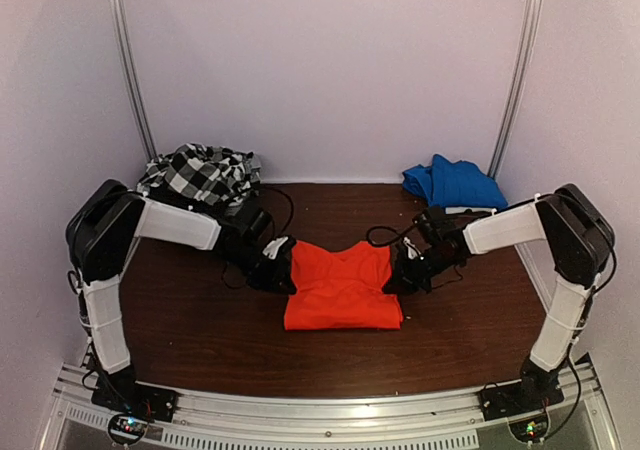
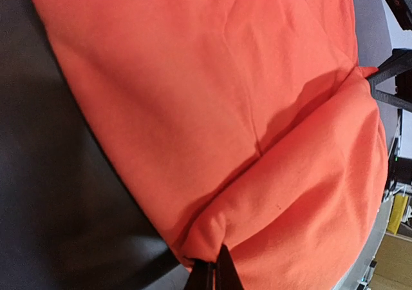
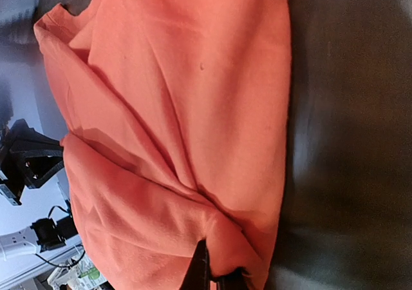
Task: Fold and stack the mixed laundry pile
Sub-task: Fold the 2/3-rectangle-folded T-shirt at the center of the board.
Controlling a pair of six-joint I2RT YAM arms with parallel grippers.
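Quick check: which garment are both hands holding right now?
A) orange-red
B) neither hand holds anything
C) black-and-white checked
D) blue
A: the left hand and right hand are each closed on an opposite side edge of the orange-red garment at mid-table, while the checked garment and blue garment lie apart at the back.

one orange garment [image 1: 343,288], one checked garment [image 1: 200,175], one blue garment [image 1: 455,182], two arms [image 1: 175,225] [image 1: 505,228].

The orange-red garment [image 1: 343,285] hides the fingertips of the left end effector [image 2: 212,272] and right end effector [image 3: 215,272].
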